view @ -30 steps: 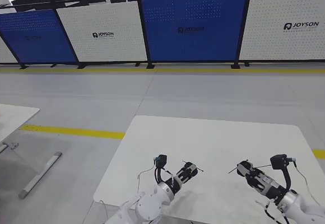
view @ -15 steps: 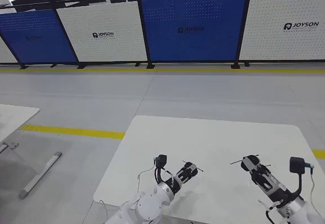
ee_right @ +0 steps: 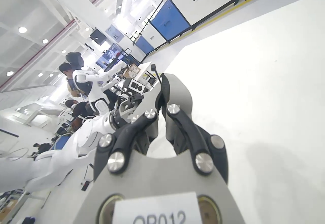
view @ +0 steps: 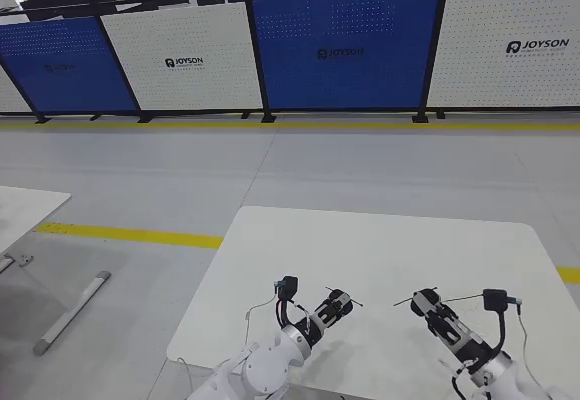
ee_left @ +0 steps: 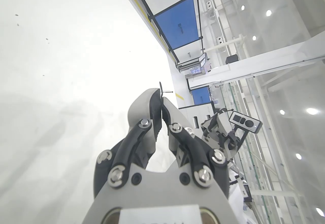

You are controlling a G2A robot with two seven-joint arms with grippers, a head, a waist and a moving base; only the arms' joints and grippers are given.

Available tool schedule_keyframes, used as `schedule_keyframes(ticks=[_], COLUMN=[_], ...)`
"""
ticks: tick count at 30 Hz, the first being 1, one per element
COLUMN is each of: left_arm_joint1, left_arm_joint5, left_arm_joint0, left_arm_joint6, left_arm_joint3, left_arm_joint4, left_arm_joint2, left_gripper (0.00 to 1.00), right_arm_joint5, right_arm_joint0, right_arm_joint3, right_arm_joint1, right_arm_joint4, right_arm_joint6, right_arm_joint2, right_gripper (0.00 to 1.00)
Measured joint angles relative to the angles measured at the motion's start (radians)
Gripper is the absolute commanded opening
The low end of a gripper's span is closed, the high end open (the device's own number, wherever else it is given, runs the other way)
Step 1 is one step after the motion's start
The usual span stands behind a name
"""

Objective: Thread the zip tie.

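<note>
My left gripper point(view: 342, 297) hovers over the near part of the white table point(view: 390, 240), shut on a thin black zip tie point(view: 354, 299) whose short end pokes out past the fingertips. The left wrist view shows that gripper point(ee_left: 161, 99) pinching the tie point(ee_left: 161, 87). To its right, a small gap away, my right gripper point(view: 421, 298) is shut on another black zip-tie strand point(view: 406, 299). In the right wrist view this gripper point(ee_right: 162, 82) clamps the strand, and its square head point(ee_right: 153, 67) sticks out beyond the tips. I cannot tell whether the two strands are one tie.
The table's far half and its right side are bare. Its left edge point(view: 205, 290) runs close to the left arm. Another white table point(view: 5, 220) stands across the floor to the left. Blue and white partition panels point(view: 340, 55) line the back.
My right gripper swung out to the right and a little away half a second ago, then came back left toward the left gripper. The left arm has not moved.
</note>
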Motion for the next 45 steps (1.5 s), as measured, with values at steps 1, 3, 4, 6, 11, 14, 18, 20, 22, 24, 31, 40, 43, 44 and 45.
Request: schedule_keyframes(ticks=[1,3,4,6,11,14,18,20,22,24,31,40,43,44,45], left_arm_joint1=[0.0,0.0,0.0,0.0,0.0,0.0,0.0,0.0,0.0,0.0,0.0,0.0,0.0,0.0,0.0], left_arm_joint5=[0.0,0.0,0.0,0.0,0.0,0.0,0.0,0.0,0.0,0.0,0.0,0.0,0.0,0.0,0.0], left_arm_joint0=[0.0,0.0,0.0,0.0,0.0,0.0,0.0,0.0,0.0,0.0,0.0,0.0,0.0,0.0,0.0], left_arm_joint6=[0.0,0.0,0.0,0.0,0.0,0.0,0.0,0.0,0.0,0.0,0.0,0.0,0.0,0.0,0.0], left_arm_joint3=[0.0,0.0,0.0,0.0,0.0,0.0,0.0,0.0,0.0,0.0,0.0,0.0,0.0,0.0,0.0], left_arm_joint4=[0.0,0.0,0.0,0.0,0.0,0.0,0.0,0.0,0.0,0.0,0.0,0.0,0.0,0.0,0.0], left_arm_joint2=[0.0,0.0,0.0,0.0,0.0,0.0,0.0,0.0,0.0,0.0,0.0,0.0,0.0,0.0,0.0], left_gripper=[0.0,0.0,0.0,0.0,0.0,0.0,0.0,0.0,0.0,0.0,0.0,0.0,0.0,0.0,0.0], right_arm_joint5=[0.0,0.0,0.0,0.004,0.055,0.095,0.18,0.199,0.197,0.195,0.195,0.145,0.137,0.14,0.144], right_arm_joint0=[0.0,0.0,0.0,-0.001,-0.026,-0.045,-0.03,-0.015,-0.007,-0.007,-0.007,0.0,0.014,0.021,0.028], right_arm_joint3=[0.0,0.0,0.0,0.001,0.002,0.006,0.019,0.025,0.027,0.027,0.027,0.038,0.049,0.054,0.059], right_arm_joint1=[0.0,0.0,0.0,-0.001,-0.021,-0.036,-0.066,-0.077,-0.082,-0.082,-0.081,-0.088,-0.097,-0.101,-0.107], right_arm_joint4=[0.0,0.0,0.0,0.003,0.064,0.034,-0.035,-0.054,-0.059,-0.058,-0.058,0.025,0.101,0.105,0.104], right_arm_joint6=[0.0,0.0,0.0,-0.004,-0.115,-0.184,-0.251,-0.255,-0.246,-0.245,-0.245,-0.141,-0.083,-0.082,-0.09], right_arm_joint2=[0.0,0.0,0.0,0.0,-0.006,-0.035,-0.112,-0.137,-0.146,-0.146,-0.145,-0.139,-0.137,-0.14,-0.148], right_gripper=[0.0,0.0,0.0,0.0,0.0,0.0,0.0,0.0,0.0,0.0,0.0,0.0,0.0,0.0,0.0])
